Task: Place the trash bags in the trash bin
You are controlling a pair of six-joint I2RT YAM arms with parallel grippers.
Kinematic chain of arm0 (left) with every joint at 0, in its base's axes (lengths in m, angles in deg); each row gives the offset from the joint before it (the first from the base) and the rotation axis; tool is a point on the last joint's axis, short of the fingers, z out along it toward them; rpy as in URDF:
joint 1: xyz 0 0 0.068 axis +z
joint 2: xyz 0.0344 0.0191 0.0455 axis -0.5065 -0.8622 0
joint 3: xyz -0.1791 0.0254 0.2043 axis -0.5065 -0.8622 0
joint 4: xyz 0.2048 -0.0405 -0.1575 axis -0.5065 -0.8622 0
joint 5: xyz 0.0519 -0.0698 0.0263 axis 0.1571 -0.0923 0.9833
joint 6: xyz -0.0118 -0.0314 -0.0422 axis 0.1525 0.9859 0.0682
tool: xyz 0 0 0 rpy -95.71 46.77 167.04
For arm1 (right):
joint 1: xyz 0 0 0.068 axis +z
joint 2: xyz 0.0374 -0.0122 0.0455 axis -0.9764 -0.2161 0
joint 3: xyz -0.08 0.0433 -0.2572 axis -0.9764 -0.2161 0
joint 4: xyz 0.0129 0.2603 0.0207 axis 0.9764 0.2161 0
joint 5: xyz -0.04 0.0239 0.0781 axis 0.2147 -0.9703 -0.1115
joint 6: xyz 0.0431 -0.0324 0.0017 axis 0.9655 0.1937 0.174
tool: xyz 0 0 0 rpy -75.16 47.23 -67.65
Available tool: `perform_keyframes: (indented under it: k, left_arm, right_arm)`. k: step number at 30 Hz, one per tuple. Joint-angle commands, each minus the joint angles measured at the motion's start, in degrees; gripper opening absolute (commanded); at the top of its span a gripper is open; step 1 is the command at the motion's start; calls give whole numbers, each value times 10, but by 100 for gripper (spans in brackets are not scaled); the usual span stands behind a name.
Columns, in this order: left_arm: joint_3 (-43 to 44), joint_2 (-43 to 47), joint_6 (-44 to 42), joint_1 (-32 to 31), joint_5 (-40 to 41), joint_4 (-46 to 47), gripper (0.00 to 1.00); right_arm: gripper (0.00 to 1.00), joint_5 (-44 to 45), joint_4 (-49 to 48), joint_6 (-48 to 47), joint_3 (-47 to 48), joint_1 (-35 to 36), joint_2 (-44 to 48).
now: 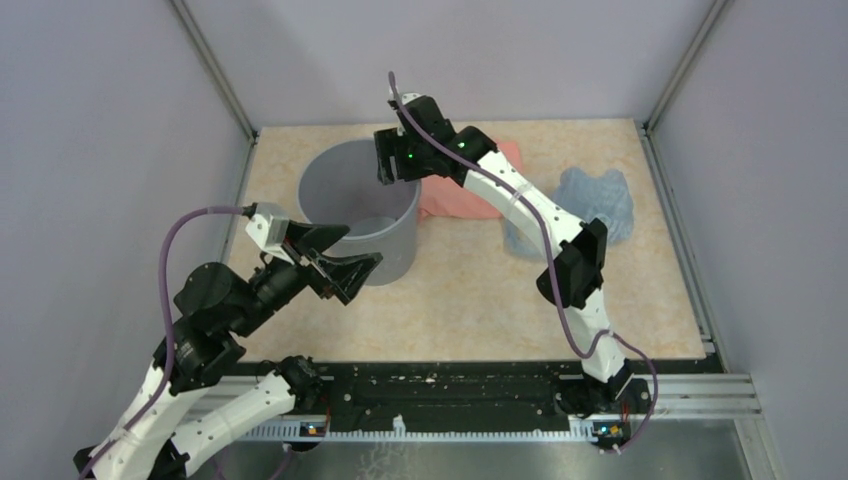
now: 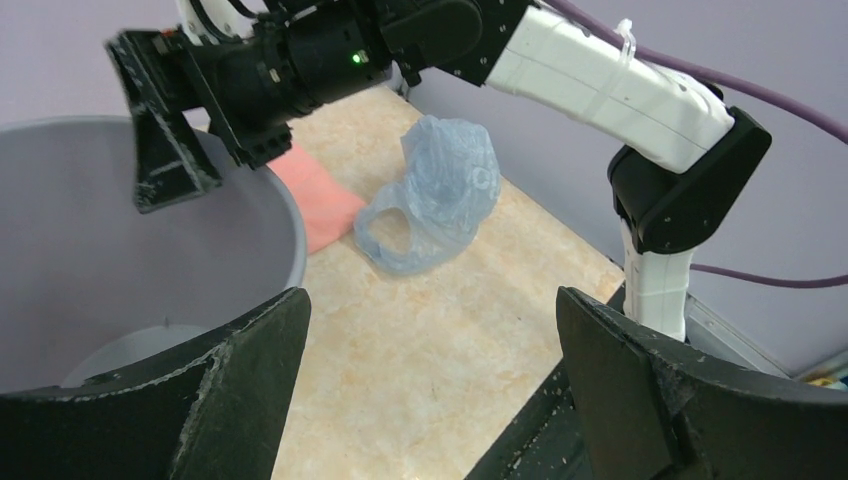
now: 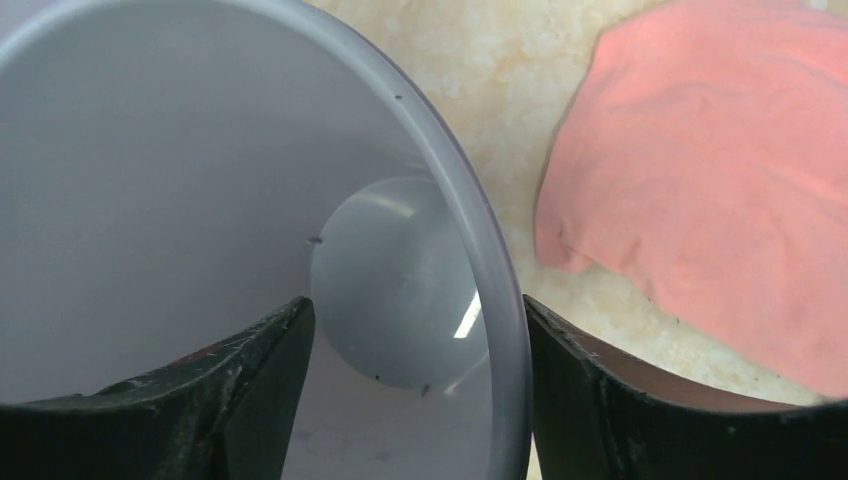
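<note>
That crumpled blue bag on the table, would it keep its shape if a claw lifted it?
Probably not. The pale-blue plastic bag looks thin and translucent with crinkled folds, so it would likely sag limply. It sits puffed up, mostly air, so it seems very light; a push might just crumple or slide it.

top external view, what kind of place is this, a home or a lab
Most likely a lab robot test cell, not a home: plain lilac panels in metal framing box in a small tabletop, and the left arm and right arm are bolted to a rail at its near edge.
</note>
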Motion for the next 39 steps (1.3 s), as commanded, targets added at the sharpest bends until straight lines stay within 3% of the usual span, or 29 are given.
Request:
perform_keyframes:
  k: [1,9,20,29,35,39]
  left_arm:
    - [-22,-6,25,-3,-44,11,99]
    - [-48,-33,32,-2,-95,31,99]
    - [-64,-84,41,-2,-150,65,99]
    - [-86,-142,55,-3,-165,107,99]
    - [-99,-199,48,-6,-135,125,99]
    - [-116,-237,49,-7,-103,139,99]
  right_arm:
    - [76,-9,-39,-6,29,-3,16]
    - [94,-6,-48,-27,-6,-3,90]
    - [99,81,-54,-57,-128,-3,244]
    - [99,223,-87,-50,-385,-5,453]
    - [99,291,-117,2,-595,-19,601]
    - [99,348,-114,15,-680,-25,648]
